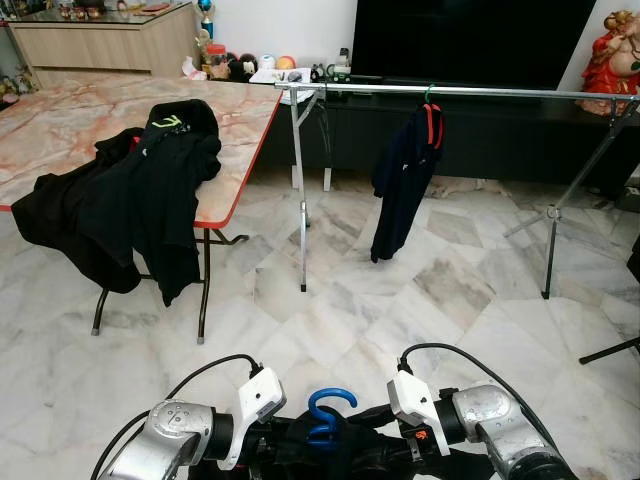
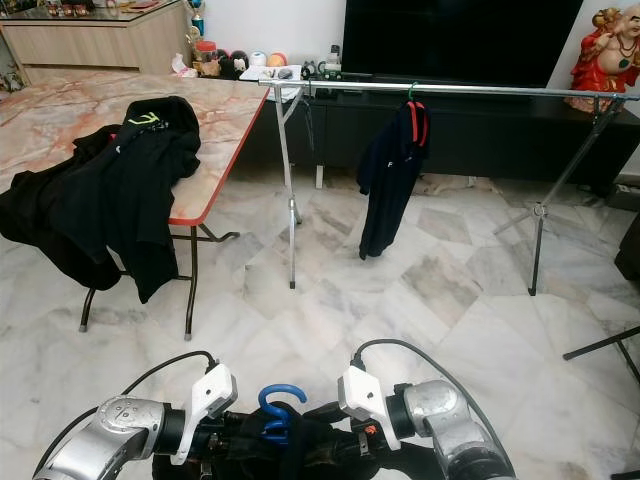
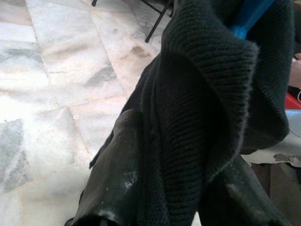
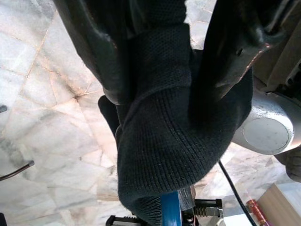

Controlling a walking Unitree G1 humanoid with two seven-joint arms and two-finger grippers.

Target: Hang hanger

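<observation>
Left pincer (image 3: 188, 197): fingers closed on a fold of the dark knit garment (image 3: 207, 94), held low in front of the body.
Right pincer (image 4: 160, 61): likewise clamped on the same garment, opposite side.
Hanger (image 1: 328, 412): blue, hook upright between the two wrists, garment draped on it.
Rail (image 1: 470, 92): silver clothes rack stood well ahead across the marble floor (image 1: 400, 290); one dark garment on a green hanger (image 1: 432, 122) hung there.
Worktop (image 1: 80, 120): more black clothes (image 1: 140, 190) heaped at its edge.
Progress: garment on hanger and gripped; judged the approach and hooking over the rail were not yet done.
</observation>
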